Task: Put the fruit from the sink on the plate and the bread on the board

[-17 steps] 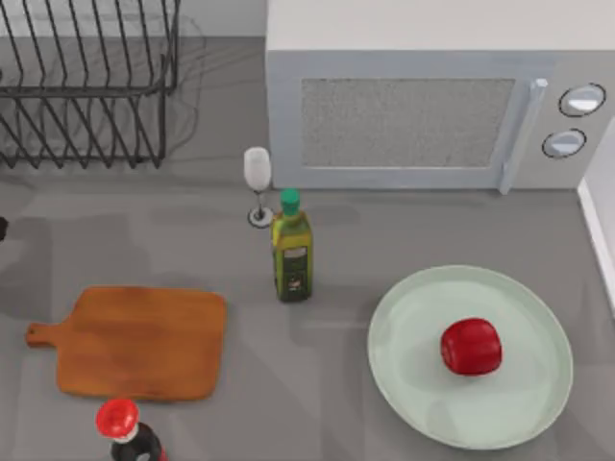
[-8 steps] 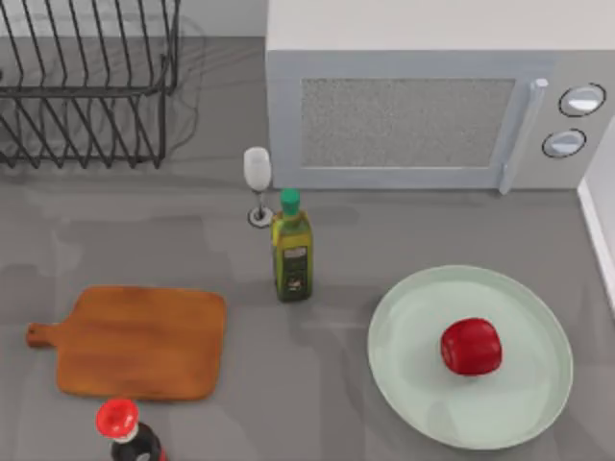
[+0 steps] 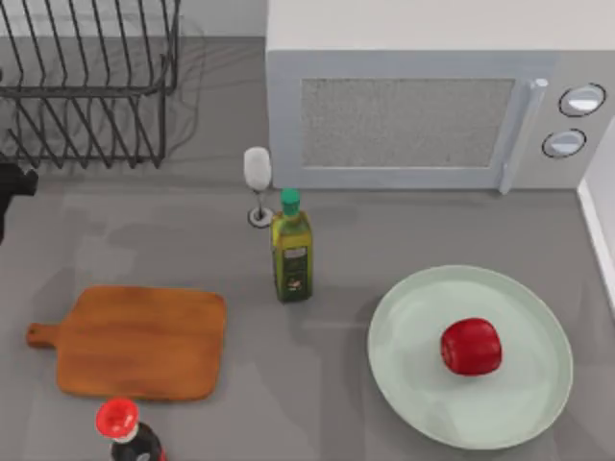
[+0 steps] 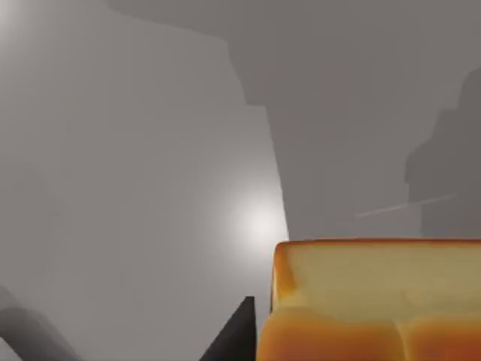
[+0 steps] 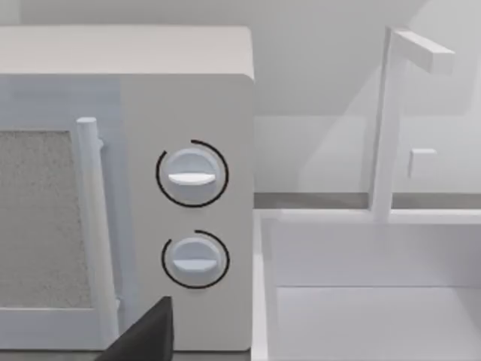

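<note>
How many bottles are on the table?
2. The green-capped oil bottle stands mid-table, in front of the microwave. The red-capped dark bottle stands at the near edge, just below the board. More may be hidden outside the top view.

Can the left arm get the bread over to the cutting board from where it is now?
Probably yes. The left end effector sits at the table's left edge with the bread close under its wrist camera, and the board lies bare just ahead; only the red-capped bottle stands by the board's near edge.

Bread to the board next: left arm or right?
Left. Its wrist view has the bread right at its gripper, and the top view shows that arm at the left edge near the board. The right wrist faces the microwave.
</note>
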